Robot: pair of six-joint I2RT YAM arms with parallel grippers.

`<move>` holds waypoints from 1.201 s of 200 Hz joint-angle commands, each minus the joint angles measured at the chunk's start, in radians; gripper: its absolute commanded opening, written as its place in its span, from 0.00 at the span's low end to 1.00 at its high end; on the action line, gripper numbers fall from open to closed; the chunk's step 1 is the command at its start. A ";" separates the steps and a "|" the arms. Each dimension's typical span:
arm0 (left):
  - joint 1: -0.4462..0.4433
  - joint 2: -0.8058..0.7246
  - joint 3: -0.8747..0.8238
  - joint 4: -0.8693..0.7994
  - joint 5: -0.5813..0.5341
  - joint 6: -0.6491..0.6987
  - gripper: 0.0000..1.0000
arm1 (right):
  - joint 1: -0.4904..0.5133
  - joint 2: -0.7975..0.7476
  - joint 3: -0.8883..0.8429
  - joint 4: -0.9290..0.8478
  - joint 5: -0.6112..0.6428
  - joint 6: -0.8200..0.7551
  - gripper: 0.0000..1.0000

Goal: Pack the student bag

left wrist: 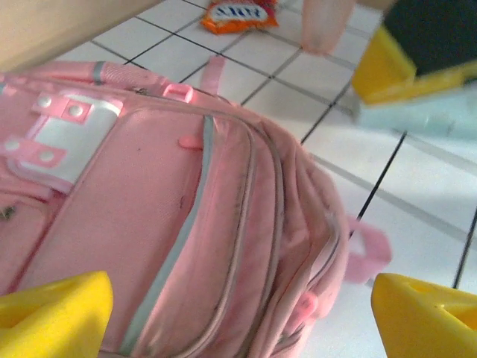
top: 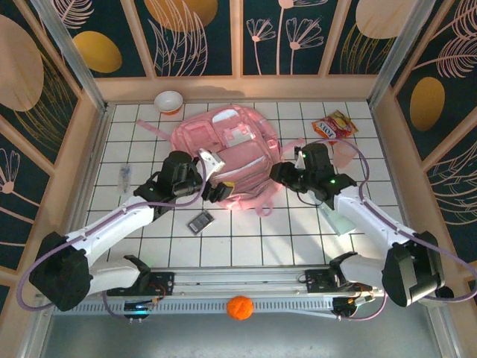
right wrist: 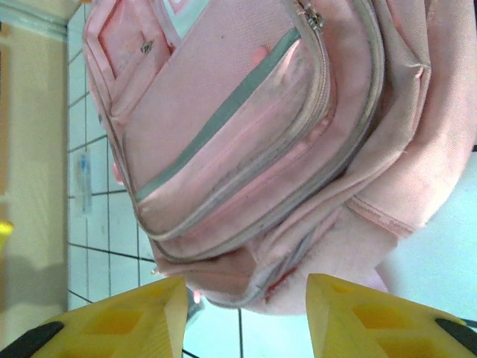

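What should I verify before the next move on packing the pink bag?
1. Left claw open and empty: ok.
2. Right claw open, nothing pinched: ok.
3. Student bag lying flat, front pockets up: ok.
4. Bag unzipped for loading: cannot tell.
5. Snack packet packed: not ok, it lies on the table beside the bag.
6. Small dark gadget packed: not ok, it lies on the table by the left arm.
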 commanded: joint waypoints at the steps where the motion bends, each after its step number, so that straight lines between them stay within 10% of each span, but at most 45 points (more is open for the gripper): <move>1: 0.006 0.072 0.028 -0.144 0.019 0.376 0.88 | 0.002 -0.038 0.009 -0.098 -0.015 -0.095 0.46; 83: 0.006 0.314 0.041 -0.048 -0.172 0.546 0.83 | 0.078 -0.105 -0.034 -0.018 -0.031 -0.081 0.46; 140: 0.006 0.250 0.116 -0.114 -0.052 0.462 0.00 | 0.133 -0.145 -0.039 0.005 -0.027 -0.102 0.46; 240: 0.006 0.194 0.305 -0.157 0.098 0.144 0.00 | 0.353 -0.044 0.050 0.011 0.151 -0.034 0.48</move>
